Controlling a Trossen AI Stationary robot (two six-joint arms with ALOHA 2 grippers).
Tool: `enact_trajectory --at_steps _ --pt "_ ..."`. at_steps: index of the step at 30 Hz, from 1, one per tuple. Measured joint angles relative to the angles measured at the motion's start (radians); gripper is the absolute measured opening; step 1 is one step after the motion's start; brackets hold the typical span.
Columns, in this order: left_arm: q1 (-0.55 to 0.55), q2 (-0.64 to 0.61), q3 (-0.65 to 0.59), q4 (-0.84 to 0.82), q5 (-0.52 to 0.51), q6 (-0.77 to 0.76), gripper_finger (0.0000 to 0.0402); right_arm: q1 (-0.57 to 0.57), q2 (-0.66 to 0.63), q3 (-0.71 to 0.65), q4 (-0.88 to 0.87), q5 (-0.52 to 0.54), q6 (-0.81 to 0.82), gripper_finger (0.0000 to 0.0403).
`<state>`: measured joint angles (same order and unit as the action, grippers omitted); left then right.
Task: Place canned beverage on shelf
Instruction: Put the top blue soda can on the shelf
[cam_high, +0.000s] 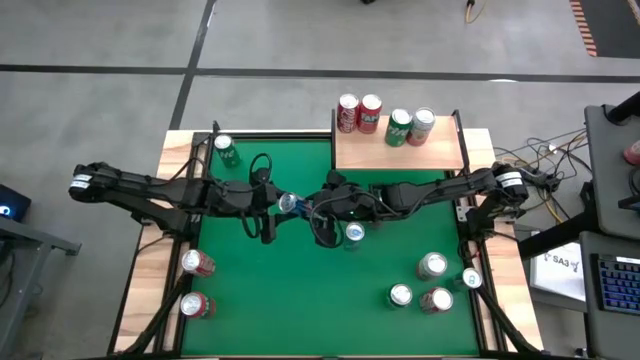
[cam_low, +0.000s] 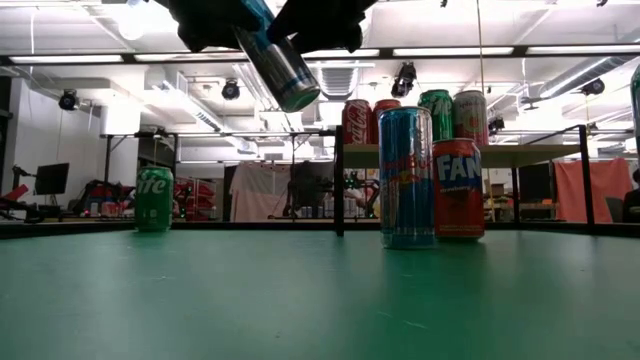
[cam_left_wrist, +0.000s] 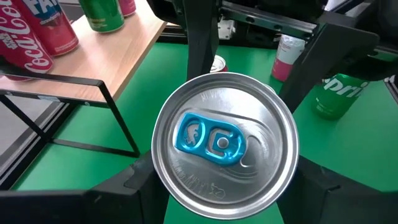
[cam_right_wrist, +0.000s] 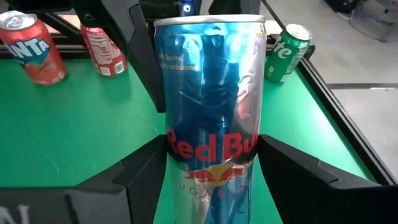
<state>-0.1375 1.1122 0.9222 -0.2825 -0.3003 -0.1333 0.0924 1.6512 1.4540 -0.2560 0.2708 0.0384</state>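
Blue Red Bull can is pinched by the left gripper mid-air over the table centre, tilted: left gripper closed on its top end, right gripper part open round its body. Looks like a handover. Shelf already carries four cans; this one isn't placed yet. Left: release by one arm, carry over, set down upright.
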Motion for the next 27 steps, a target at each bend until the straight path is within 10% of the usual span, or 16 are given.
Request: enact_trajectory --at_steps 18,27 --pt "-0.001 -0.001 0.000 -0.024 -0.021 -0.006 0.0210 -0.001 0.000 0.014 -0.013 0.027 -0.045 0.0221" --pt "-0.002 -0.001 0.001 -0.041 -0.026 0.000 0.0210 -0.003 -0.004 0.039 -0.054 0.025 -0.009 0.0301"
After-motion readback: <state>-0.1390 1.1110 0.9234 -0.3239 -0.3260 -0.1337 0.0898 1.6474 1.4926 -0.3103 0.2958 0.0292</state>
